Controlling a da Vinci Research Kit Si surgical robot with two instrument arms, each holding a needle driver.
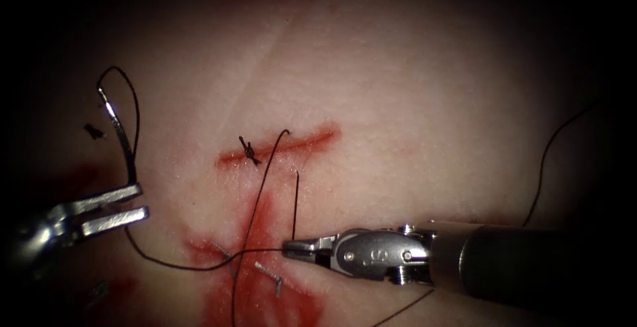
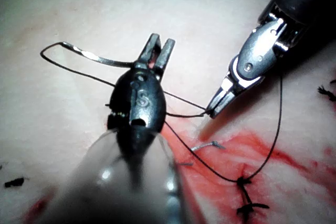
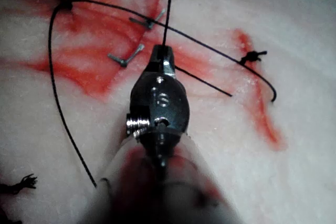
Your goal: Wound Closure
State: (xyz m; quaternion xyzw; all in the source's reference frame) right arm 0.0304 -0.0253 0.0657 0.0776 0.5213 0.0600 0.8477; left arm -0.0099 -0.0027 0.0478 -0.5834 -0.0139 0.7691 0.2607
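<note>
Right tool [image 1: 289, 247] closest to camera, jaws pinched tight on thread [image 1: 199, 266] below cut [image 1: 279, 146]. Left tool [image 1: 139, 202] off to left of cut, jaws slightly apart, gripping needle [image 1: 119, 134] at 1 end; needle up free of tissue [image 1: 411, 101]. Knot [image 1: 249, 150] sits on cut.

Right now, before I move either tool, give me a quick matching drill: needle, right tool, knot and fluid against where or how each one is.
Things:
1. needle
2. right tool
3. knot
4. fluid

Places or states:
A. sits on the cut, toward its left end
B. shut on the thread
C. held near one end by the left tool, left of the cut, out of the tissue
D. spread over the tissue below the cut

Pairs: 1-C, 2-B, 3-A, 4-D
</note>
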